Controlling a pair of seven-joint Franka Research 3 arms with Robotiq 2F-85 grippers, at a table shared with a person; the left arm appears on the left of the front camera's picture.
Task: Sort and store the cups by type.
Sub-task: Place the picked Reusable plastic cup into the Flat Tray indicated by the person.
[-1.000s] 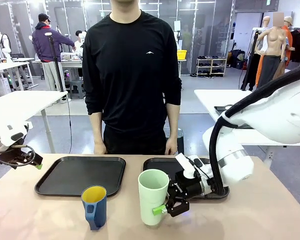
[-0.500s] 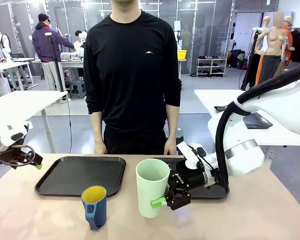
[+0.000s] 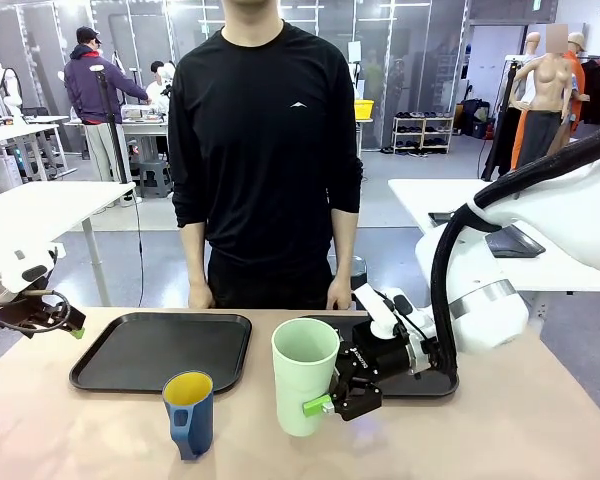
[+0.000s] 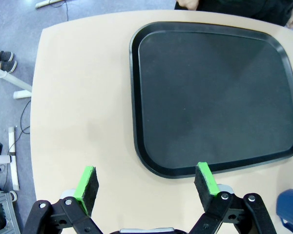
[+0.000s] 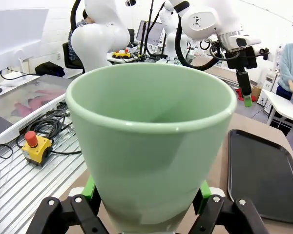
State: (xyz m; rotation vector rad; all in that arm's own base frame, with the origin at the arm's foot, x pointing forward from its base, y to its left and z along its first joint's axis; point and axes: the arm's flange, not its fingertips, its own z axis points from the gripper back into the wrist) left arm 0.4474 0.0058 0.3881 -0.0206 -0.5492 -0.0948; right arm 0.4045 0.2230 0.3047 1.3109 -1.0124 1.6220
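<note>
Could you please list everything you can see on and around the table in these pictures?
tall plastic tumbler without handle: one, pale mint green, front centre, held by the right gripper.
short mug with a handle: one, dark blue with yellow inside, standing left of the tumbler.
flat rectangular trays: two, black; left tray beyond the mug, right tray partly hidden behind the tumbler and right arm.
table: one, tan, under everything.
person: one, black long-sleeved top, standing at the far edge.
left gripper: one, black with green pads, open, over the table's left end.
right gripper: one, black with green pads, shut on the tumbler.
</note>
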